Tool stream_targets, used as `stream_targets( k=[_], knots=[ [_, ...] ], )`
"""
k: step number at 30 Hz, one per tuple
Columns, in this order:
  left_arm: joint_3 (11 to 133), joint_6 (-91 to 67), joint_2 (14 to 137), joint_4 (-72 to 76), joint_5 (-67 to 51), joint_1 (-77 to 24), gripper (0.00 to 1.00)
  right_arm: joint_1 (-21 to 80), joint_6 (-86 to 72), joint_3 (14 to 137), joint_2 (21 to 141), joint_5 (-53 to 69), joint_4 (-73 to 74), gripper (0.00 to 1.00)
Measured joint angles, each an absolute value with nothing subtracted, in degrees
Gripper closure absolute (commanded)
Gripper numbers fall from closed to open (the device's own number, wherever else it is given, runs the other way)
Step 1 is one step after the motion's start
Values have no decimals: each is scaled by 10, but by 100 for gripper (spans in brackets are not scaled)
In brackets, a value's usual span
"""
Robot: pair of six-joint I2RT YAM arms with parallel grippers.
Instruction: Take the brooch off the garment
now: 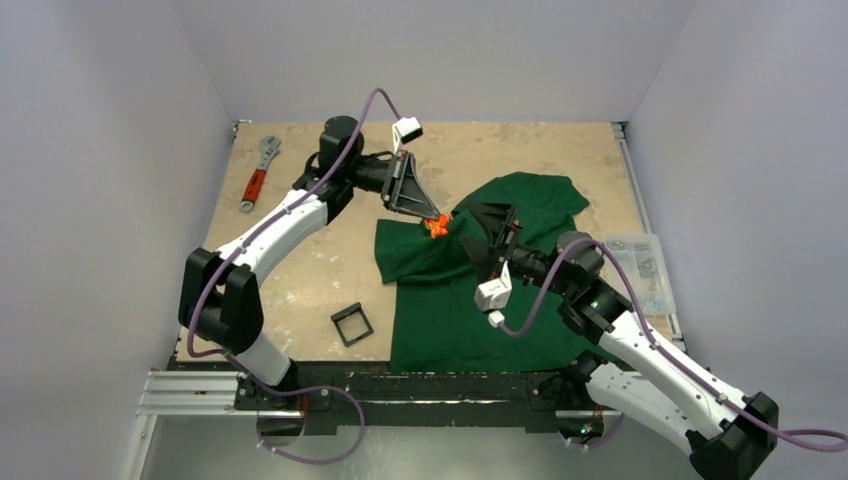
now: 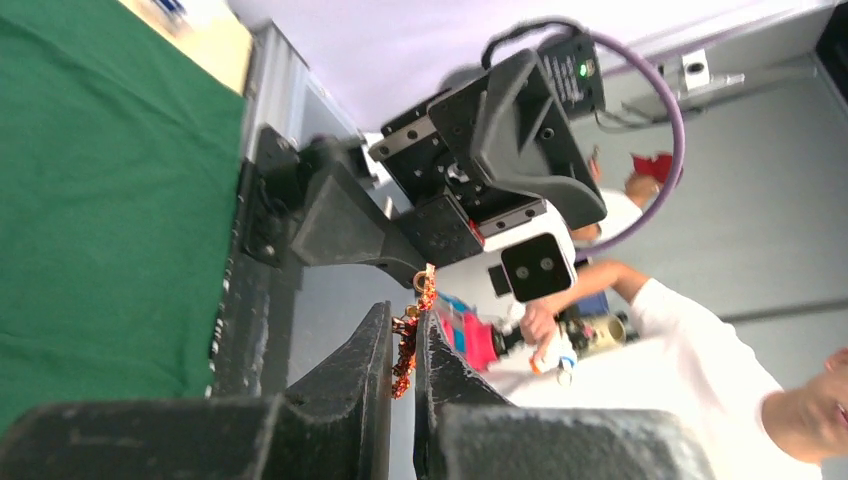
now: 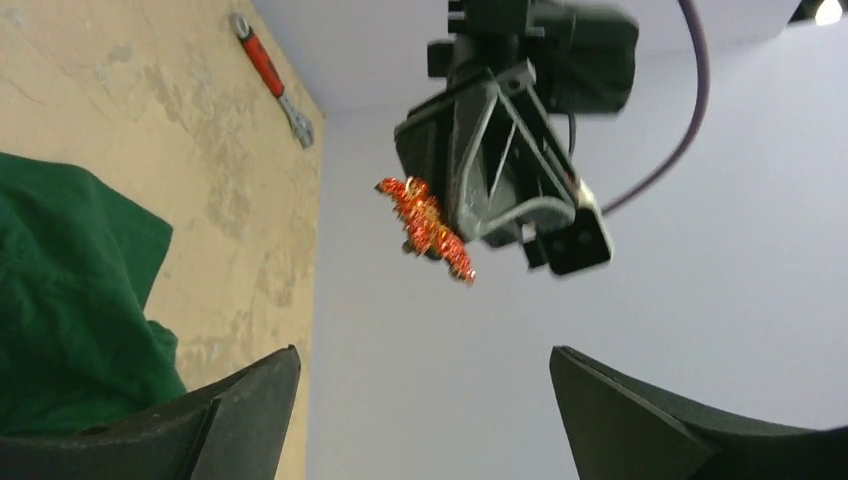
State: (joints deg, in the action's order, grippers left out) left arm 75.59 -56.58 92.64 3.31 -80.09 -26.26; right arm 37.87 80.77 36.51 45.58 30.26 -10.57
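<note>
The left gripper (image 2: 405, 318) pinched the brooch (image 3: 425, 228) edgewise; we feared it slipping onto the garment (image 1: 470, 320). The right gripper (image 3: 422, 355) gaped empty.

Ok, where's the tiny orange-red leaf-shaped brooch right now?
The brooch is pinched in the left gripper, over the upper-left edge of the dark green T-shirt in the top view; the right wrist view shows it off the cloth.

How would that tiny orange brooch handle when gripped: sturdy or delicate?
Probably very light: the brooch sits pinched in the left gripper. Its thin jagged points look delicate, likely bendable. Being so small, it might slip or twist.
</note>
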Motion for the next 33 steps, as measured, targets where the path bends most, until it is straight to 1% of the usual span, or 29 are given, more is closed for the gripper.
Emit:
stream_targets(
  k=[2,4,5,8,10,11,16,21,24,25,29,31,33],
  knots=[
    [742,-612,923,109,-786,-241,100,379,769,365,448,252,-95,1],
    [723,-683,924,222,-758,-220,100,379,723,365,442,207,-80,1],
    [718,-708,924,259,-749,-206,100,378,688,367,440,187,-63,3],
    [709,-761,924,357,-711,-189,100,378,561,406,451,151,18,14],
    [703,-752,915,367,-686,-189,100,378,461,464,479,139,68,15],
    [696,-736,906,356,-671,-189,100,378,408,500,499,132,85,15],
    [663,-633,823,240,-575,-190,100,375,169,659,580,139,142,5],
    [660,-570,745,123,-457,-199,100,366,29,707,603,174,165,2],
    [670,-532,710,14,-350,-232,100,364,-38,731,630,197,174,2],
    [672,-523,699,-22,-311,-249,100,364,-61,740,644,210,173,3],
    [672,-503,675,-96,-233,-284,100,364,-120,744,674,241,165,17],
    [669,-499,668,-103,-217,-286,100,364,-138,744,682,254,160,19],
    [657,-498,660,-93,-218,-286,100,364,-149,744,684,265,156,19]
  ],
)
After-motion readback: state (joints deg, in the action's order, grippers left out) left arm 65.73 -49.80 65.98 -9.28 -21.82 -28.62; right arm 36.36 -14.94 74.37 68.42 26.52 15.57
